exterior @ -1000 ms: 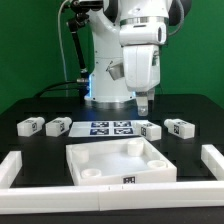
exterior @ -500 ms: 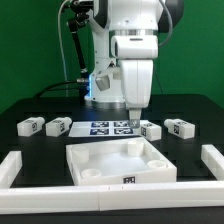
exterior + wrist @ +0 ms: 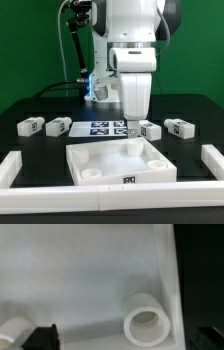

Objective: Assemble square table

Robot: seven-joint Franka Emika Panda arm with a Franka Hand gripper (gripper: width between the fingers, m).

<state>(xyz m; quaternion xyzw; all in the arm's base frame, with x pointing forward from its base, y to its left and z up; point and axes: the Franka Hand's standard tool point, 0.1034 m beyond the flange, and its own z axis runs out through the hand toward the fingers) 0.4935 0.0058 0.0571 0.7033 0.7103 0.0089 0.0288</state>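
Observation:
The white square table top (image 3: 120,160) lies tray-side up at the front middle of the black table, with round sockets in its corners. My gripper (image 3: 133,133) hangs low over its far rim, right of middle in the exterior view. It is open and holds nothing. In the wrist view the top (image 3: 80,274) fills the picture, with one corner socket (image 3: 147,317) between my dark fingertips (image 3: 40,338) and a second socket (image 3: 12,330) at the edge. Four tagged white legs lie behind the top: two on the exterior view's left (image 3: 30,125) (image 3: 58,127), two on its right (image 3: 151,130) (image 3: 180,127).
The marker board (image 3: 108,127) lies flat behind the table top, between the leg pairs. White barrier strips stand at the exterior view's left (image 3: 10,168), right (image 3: 212,160) and front (image 3: 120,192). The arm's base (image 3: 100,85) stands at the back.
My gripper has moved toward the exterior view's left and come down, from above the right-hand legs to just over the table top's far rim. The parts have not moved.

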